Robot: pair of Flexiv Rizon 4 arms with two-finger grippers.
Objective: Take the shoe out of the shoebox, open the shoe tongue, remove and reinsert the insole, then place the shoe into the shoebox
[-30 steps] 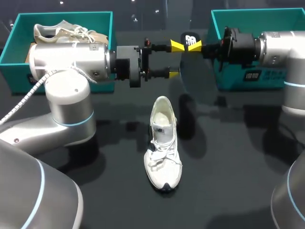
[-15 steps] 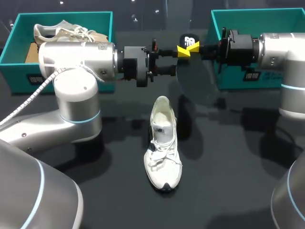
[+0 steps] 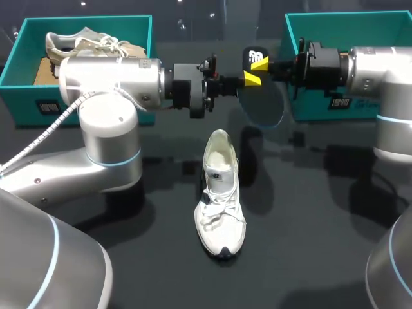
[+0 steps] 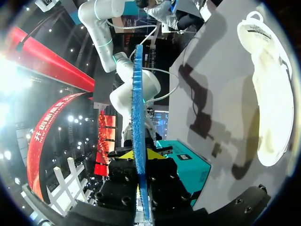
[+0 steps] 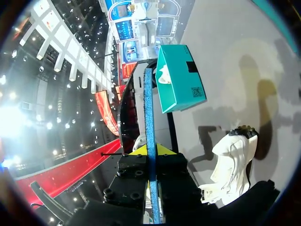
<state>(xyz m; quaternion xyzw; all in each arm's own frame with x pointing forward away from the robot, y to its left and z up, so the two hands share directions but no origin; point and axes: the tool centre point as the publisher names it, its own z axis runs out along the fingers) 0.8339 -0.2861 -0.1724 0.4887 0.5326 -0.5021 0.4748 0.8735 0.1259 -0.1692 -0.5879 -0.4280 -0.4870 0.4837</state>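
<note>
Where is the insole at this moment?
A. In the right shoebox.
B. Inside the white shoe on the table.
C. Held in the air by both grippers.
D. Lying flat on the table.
C: the insole sits clamped between the fingers of the left gripper and of the right gripper, clear of the shoe.

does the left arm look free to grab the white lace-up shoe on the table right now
Probably not: the left gripper is shut on the dark flat insole, which the right gripper also grips. The white shoe itself lies uncovered below.
</note>
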